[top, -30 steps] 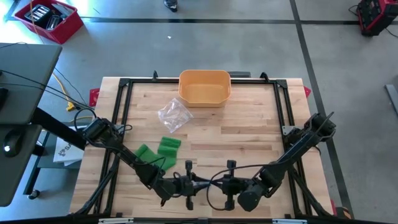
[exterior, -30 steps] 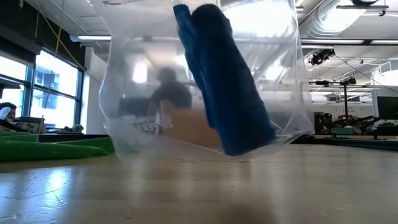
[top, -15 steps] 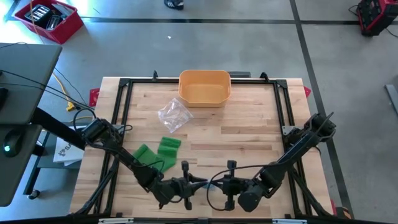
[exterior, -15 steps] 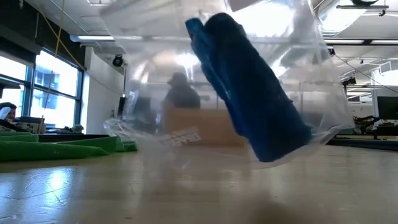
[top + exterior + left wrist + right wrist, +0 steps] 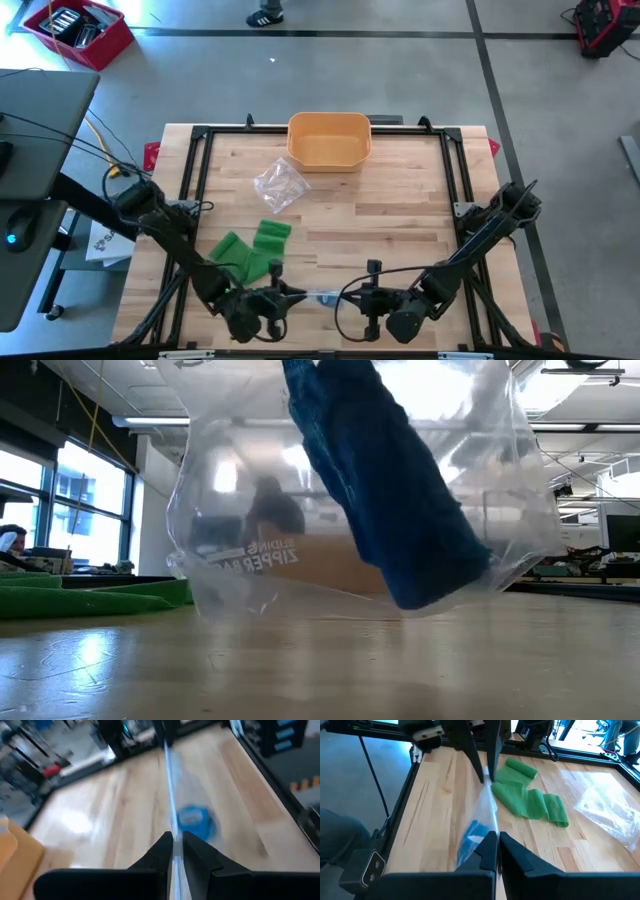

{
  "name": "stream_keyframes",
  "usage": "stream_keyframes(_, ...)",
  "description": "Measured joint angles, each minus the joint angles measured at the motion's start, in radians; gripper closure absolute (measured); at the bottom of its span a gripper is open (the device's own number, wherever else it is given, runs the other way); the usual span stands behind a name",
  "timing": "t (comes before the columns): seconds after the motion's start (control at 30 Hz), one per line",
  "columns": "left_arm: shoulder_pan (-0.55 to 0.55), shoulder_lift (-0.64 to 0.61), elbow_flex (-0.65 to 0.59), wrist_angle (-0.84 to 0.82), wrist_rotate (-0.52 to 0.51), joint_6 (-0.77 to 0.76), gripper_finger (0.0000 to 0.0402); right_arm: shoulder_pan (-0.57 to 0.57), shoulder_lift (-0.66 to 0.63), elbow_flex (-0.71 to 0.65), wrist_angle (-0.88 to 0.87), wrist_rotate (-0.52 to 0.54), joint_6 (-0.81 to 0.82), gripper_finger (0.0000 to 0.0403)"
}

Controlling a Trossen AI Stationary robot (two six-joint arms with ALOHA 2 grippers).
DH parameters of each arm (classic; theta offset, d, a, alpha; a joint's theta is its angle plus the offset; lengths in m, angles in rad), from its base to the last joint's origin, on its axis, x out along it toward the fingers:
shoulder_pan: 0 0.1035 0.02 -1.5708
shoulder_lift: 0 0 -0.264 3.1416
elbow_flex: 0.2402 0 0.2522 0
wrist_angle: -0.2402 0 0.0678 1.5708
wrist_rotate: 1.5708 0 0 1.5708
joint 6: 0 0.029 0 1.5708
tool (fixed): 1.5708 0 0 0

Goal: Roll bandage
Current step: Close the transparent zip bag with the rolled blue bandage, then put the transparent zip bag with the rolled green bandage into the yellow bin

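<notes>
Low view is filled by a clear zipper bag (image 5: 340, 490) with a blue bandage roll (image 5: 385, 490) slumped inside it – the bag is hung clear of the bench (image 5: 320, 670), so the roll sinks toward its lower corner. The bag is stretched between the two arms at the bench's near edge: its top edge is pinched on one side by the left gripper (image 5: 173, 851), whose fingers (image 5: 161, 851) are drawn narrow on the film, and on the other by the right gripper (image 5: 493, 851), whose fingers (image 5: 487, 852) are clamped fully on it. Held taut from both ends like this, the seal is judged to be presented for sliding or pulling apart, though which cannot be told.

Farther back, a green bandage (image 5: 252, 248) is seen part-rolled and part-spread on the bench, just beyond the left gripper – the task's own thing, as yet unrolled. Beyond it lies a second empty clear bag (image 5: 280, 184), and at the far edge an orange bin (image 5: 329, 140) is set, presumably for finished items.
</notes>
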Motion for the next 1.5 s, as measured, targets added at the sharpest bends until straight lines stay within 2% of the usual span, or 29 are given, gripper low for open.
stream_keyframes(0.33, -0.049, -0.076, -0.002, -0.335, 0.082, -0.227, 0.0363, 0.000, -0.002, 0.000, -0.005, 0.003, -0.002, 0.0403)
stream_keyframes(0.4, -0.054, -0.084, -0.003, -0.376, 0.110, -0.253, 0.0350, 0.002, -0.002, 0.000, -0.003, 0.002, -0.001, 0.0403)
stream_keyframes(0.53, -0.055, -0.111, -0.002, -0.401, 0.102, -0.313, 0.0306, 0.000, -0.002, 0.000, -0.004, 0.002, -0.003, 0.0403)
stream_keyframes(0.67, -0.038, -0.124, -0.002, -0.292, 0.095, -0.280, 0.0253, 0.000, -0.002, 0.000, -0.002, 0.002, -0.008, 0.0403)
stream_keyframes(0.8, -0.010, -0.092, -0.001, -0.076, 0.109, -0.081, 0.0209, -0.006, -0.004, 0.000, 0.004, 0.000, -0.009, 0.0403)
stream_keyframes(0.93, 0.042, -0.030, -0.001, 0.115, 0.110, 0.044, 0.0194, -0.008, -0.004, 0.000, 0.005, 0.002, -0.008, 0.0403)
stream_keyframes(1.13, 0.110, 0.011, -0.001, 0.204, 0.156, -0.002, 0.0207, -0.006, -0.004, 0.000, 0.004, -0.007, -0.008, 0.0403)
stream_keyframes(1.3, 0.153, 0.011, -0.001, 0.198, 0.307, -0.057, 0.0263, -0.006, -0.004, 0.000, 0.004, -0.007, -0.008, 0.0403)
stream_keyframes(1.5, 0.174, 0.011, -0.001, 0.176, 0.392, -0.060, 0.0329, -0.006, -0.004, 0.000, 0.005, -0.007, -0.008, 0.0403)
